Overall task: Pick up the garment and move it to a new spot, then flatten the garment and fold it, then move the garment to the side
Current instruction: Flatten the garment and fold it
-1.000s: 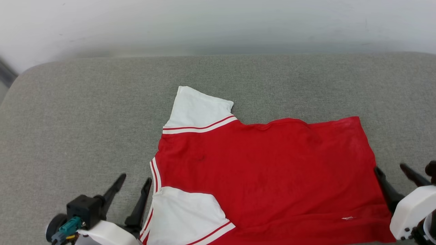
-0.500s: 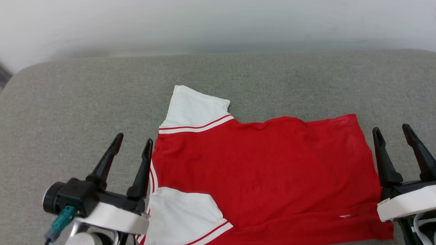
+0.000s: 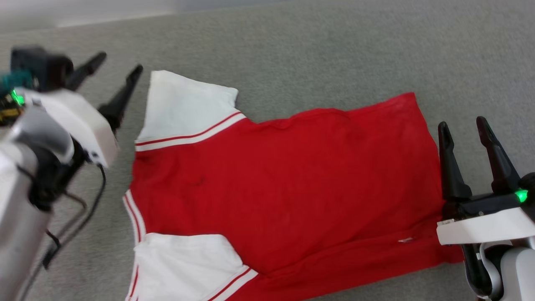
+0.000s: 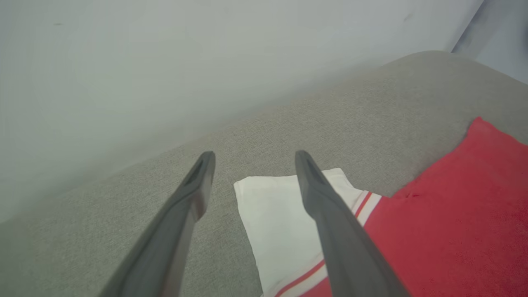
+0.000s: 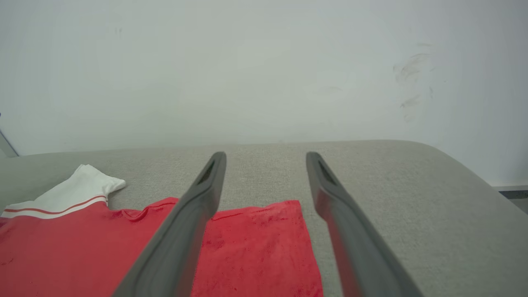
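The left gripper (image 3: 120,61) and right gripper (image 3: 461,122) each had two long, tapering dark fingers (image 3: 449,167), a white housing (image 3: 480,228) and a green light (image 3: 520,195); black cables (image 3: 98,196) hung beside the silver left forearm (image 3: 16,234).

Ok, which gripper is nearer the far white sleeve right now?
Left. The left gripper hovers open just beside the outer edge of the far white sleeve; the right gripper stands open by the hem of the garment, across its whole red body.

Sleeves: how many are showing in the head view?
2. The far sleeve lies flat beside the left gripper. The near sleeve is at the shirt's near-left corner, partly cut off by the bottom edge.
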Robot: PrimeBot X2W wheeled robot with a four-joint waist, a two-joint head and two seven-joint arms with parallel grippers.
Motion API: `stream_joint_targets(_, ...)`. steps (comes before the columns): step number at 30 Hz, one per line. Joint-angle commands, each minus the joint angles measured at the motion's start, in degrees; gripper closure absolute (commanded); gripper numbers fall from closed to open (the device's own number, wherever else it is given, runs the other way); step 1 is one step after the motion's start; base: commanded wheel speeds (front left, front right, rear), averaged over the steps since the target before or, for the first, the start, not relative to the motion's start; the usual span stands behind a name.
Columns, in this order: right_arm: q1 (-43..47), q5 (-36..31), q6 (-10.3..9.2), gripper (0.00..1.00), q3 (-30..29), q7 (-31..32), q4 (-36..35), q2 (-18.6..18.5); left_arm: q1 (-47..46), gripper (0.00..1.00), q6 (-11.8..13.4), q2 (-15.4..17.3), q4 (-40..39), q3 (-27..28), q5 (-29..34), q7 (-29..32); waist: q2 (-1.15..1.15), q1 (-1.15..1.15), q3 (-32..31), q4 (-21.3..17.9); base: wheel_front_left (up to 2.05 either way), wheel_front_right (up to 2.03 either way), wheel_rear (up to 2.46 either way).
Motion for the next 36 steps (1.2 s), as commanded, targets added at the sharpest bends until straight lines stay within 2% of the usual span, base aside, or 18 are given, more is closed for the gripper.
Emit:
stream_joint_targets(1,-1.1,0.1,-0.02,0.0,0.0,-0.5,0.6,0.5,-2.7,0.0,-0.3,0.8,0.7,-0.6,-0.9,2.8,0.0,-0.01,3.0,-2.9,0.0,0.0,0.0)
stream_joint_targets(6,-2.7,-0.3,-0.02,0.0,1.1,-2.0,2.4,1.1,-12.5,0.0,-0.3,3.4,6.9,-2.4,-5.9,17.2,0.0,-0.01,6.0,-5.6,0.0,0.0,0.0)
stream_joint_targets(9,-3.7,-0.5,-0.02,0.0,2.0,-2.6,3.2,1.6,-17.1,0.0,0.4,4.8,10.3,-3.0,-8.5,27.3,0.0,-0.01,7.6,-7.2,0.0,0.0,0.0)
stream_joint_targets(13,-4.4,-0.6,-0.02,0.0,3.0,-3.4,4.3,2.1,-20.9,0.0,1.8,6.0,12.7,-3.7,-10.2,36.7,0.0,-0.01,9.3,-8.8,0.0,0.0,0.0)
stream_joint_targets(16,-4.7,-0.1,-0.03,0.0,3.4,-3.6,5.4,2.5,-23.0,0.0,3.2,6.9,13.7,-4.1,-10.4,40.9,0.0,-0.01,10.4,-9.6,0.0,0.0,0.0)
stream_joint_targets(21,-5.7,-0.1,-0.02,0.0,3.2,-3.9,6.4,2.9,-24.1,0.0,3.3,7.9,13.6,-5.8,-10.6,47.0,0.0,-0.01,12.0,-10.4,0.0,0.0,0.0)
stream_joint_targets(28,-6.4,-0.6,-0.02,0.0,3.3,-4.2,6.7,3.3,-23.0,0.0,3.8,8.0,12.8,-7.5,-9.8,48.7,0.0,-0.01,13.3,-10.6,0.0,0.0,0.0)
stream_joint_targets(29,-6.5,-0.9,-0.02,0.0,3.3,-4.1,6.8,3.3,-22.5,0.29,3.9,7.8,12.8,-7.6,-10.1,49.1,0.0,-0.01,13.4,-10.6,0.0,0.0,0.0)
stream_joint_targets(30,-6.5,-1.1,-0.02,0.0,3.3,-3.9,6.8,3.3,-22.3,0.82,3.7,7.6,12.6,-7.7,-10.5,49.2,0.0,-0.01,13.5,-10.5,0.0,0.0,0.0)
stream_joint_targets(31,-6.6,-1.3,-0.03,0.0,3.3,-3.7,6.8,3.2,-22.1,1.0,3.7,7.4,12.4,-7.6,-10.8,49.0,0.0,-0.01,13.6,-10.4,0.0,0.0,0.0)
stream_joint_targets(36,-7.2,-2.3,-0.02,0.0,2.9,-3.0,6.3,2.8,-21.9,1.0,3.3,6.6,11.9,-6.5,-10.7,44.8,0.0,-0.01,13.4,-9.4,0.0,0.0,0.0)
